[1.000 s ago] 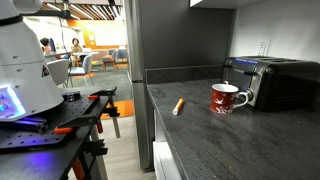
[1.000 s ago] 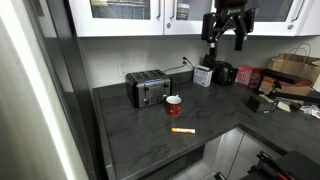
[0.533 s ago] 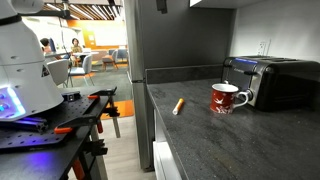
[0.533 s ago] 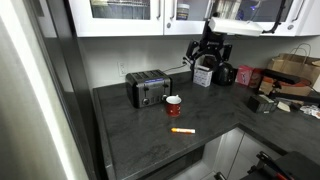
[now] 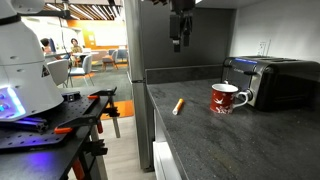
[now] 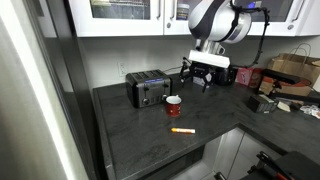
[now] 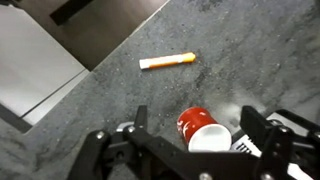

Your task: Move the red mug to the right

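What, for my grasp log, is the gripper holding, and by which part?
Nothing is held. The gripper is open in the air, its fingers spread wide, and the mug stands apart from it on the counter.

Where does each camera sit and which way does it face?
Exterior view: low at counter height, facing along the countertop toward the red mug and toaster; gripper overhead.
Exterior view: high, looking down on the counter corner; arm and gripper show.
Wrist view: looking down at the red mug; open fingers show.
All three share the red mug and orange stick.
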Controlling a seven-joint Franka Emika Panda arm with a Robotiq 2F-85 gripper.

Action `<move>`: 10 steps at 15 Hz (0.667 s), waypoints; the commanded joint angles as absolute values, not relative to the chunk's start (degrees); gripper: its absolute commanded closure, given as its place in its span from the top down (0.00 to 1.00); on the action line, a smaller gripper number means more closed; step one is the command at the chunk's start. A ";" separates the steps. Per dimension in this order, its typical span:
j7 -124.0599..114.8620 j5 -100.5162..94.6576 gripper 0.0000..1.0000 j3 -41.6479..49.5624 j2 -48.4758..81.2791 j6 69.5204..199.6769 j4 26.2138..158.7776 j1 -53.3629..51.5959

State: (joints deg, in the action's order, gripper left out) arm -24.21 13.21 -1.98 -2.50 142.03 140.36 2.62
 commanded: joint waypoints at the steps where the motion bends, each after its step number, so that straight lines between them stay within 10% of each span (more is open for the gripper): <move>1: -27.05 16.09 1.00 -0.70 6.07 141.26 133.12 2.04; 10: -19.01 23.61 1.00 -0.18 12.48 138.13 127.36 1.93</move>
State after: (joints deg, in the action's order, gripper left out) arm -19.10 23.45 -0.91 12.50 138.31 127.44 2.64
